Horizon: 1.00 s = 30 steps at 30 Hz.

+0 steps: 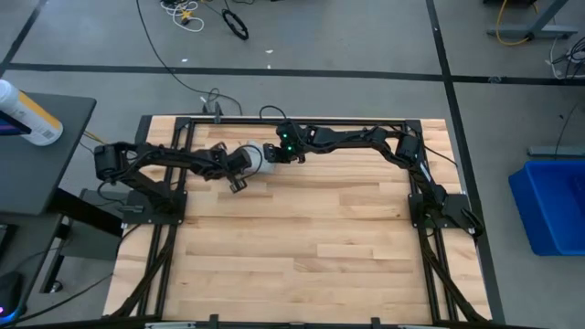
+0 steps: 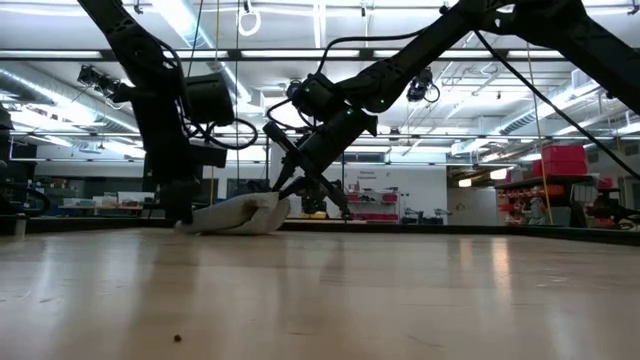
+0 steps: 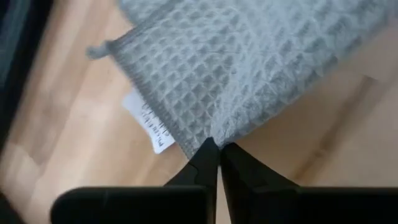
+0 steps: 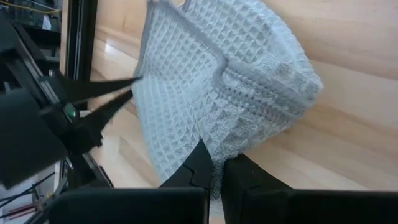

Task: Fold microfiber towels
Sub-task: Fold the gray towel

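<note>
The light grey-blue waffle-textured towel [image 1: 255, 157] is bunched into a small heap near the table's far edge, between my two grippers. In the low view the towel [image 2: 240, 215] rests on the wood. Its white tag [image 3: 149, 126] lies beside the stitched edge. My left gripper [image 3: 219, 149] is shut on the towel from the left. My right gripper [image 4: 214, 165] is shut on it from the right. In the high view the left gripper [image 1: 241, 174] and the right gripper [image 1: 271, 153] stand close together. My left gripper pinches the towel's stitched edge [image 3: 208, 134] between its two fingers, a little along from the tag. The cloth spreads away from the fingertips over the wood. My right gripper pinches a bunched fold of the towel [image 4: 217, 140], several layers, between its two fingers. The cloth stands up puffed beyond the fingertips.
The black frame rail [image 1: 302, 120] runs along the far edge just behind the towel. Bare wood [image 1: 302, 256] fills the near half of the table. A blue bin [image 1: 553, 206] stands off the table's right side, and a side table with a bottle [image 1: 27, 114] off the left.
</note>
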{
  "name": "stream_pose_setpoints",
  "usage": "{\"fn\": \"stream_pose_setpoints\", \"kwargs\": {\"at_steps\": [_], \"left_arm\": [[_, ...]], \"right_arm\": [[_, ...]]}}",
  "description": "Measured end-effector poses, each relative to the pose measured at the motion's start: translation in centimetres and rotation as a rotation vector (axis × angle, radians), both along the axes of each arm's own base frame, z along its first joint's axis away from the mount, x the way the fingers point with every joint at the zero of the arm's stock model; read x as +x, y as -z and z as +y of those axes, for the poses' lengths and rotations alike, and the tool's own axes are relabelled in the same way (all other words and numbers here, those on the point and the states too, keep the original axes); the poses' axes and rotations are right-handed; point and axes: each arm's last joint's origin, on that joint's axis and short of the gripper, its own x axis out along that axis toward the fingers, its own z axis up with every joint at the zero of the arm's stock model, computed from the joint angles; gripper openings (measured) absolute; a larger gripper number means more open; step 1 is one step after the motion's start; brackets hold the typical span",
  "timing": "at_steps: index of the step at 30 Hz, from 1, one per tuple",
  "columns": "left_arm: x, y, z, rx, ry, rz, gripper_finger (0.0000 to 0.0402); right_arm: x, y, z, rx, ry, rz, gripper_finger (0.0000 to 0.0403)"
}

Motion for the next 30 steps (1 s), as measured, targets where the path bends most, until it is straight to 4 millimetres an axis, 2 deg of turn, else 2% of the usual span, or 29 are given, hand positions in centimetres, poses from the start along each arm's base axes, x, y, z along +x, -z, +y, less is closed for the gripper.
{"fn": "stream_pose_setpoints", "kwargs": {"at_steps": [5,10,13,18,23,30], "left_arm": [[0.4,-0.6,0.3,0.068,-0.017,-0.016,0.0006],[1.3,-2.9,1.0,0.179,-0.047,-0.096,0.0004],[1.6,-4.2,1.9,0.234,-0.082,-0.146,0.0004],[1.4,-4.8,4.0,0.282,-0.119,-0.209,0.0003],[0.2,-3.4,5.1,0.218,-0.171,-0.237,0.0003],[0.1,-0.3,4.8,0.112,-0.184,-0.274,0.0003]], "right_arm": [[0.0,0.0,0.0,0.0,0.0,0.0,0.0012],[0.0,0.0,0.0,0.0,0.0,0.0,0.0012],[0.0,0.0,0.0,0.0,0.0,0.0,0.0012],[0.0,0.0,0.0,0.0,0.0,0.0,0.0012],[0.0,0.0,0.0,-0.002,0.004,-0.003,0.0012],[0.0,0.0,0.0,0.0,0.004,-0.002,0.0012]]}}
